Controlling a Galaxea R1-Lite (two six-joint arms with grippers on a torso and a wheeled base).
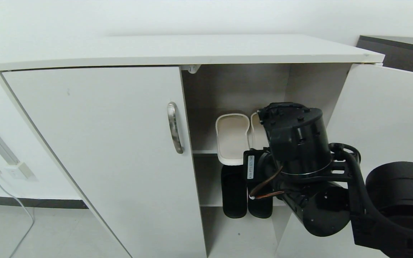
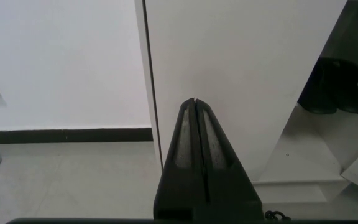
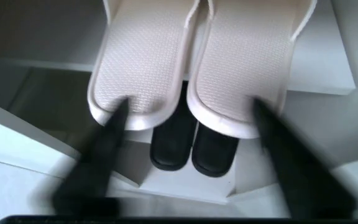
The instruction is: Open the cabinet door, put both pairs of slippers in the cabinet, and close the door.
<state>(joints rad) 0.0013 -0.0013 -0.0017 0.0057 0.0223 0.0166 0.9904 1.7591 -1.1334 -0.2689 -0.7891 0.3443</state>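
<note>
- The cabinet point(image 1: 192, 50) is white and has two doors.
- The left door point(image 1: 95, 143) is shut. It has a silver handle point(image 1: 175, 128) near its inner edge.
- The right door point(image 1: 385, 114) is swung wide open, so you can see inside.
- The white slippers point(image 1: 232, 138) lie side by side on the top shelf point(image 1: 203, 152). Their heels stick out a bit past the shelf edge.
- The black slippers point(image 1: 234, 195) sit on the lower shelf point(image 1: 210, 205), right under the white ones. Their heels poke out past the edge too.
- Both pairs are inside the cabinet.
- The right arm point(image 1: 299, 143) is black and is up in front of the open side, close to the white slippers. It hides part of the right white slipper in the head view.
- The right claw point(image 3: 188, 115) is partly open. Its two fingers point(image 3: 107, 143) look blurry, one in front of each outer side of the white pair. I cannot tell if they touch the slippers. It holds nothing.
- The left claw point(image 2: 195, 112) is pressed tight together with nothing in it. It points at the shut left door and is not touching it.
</note>
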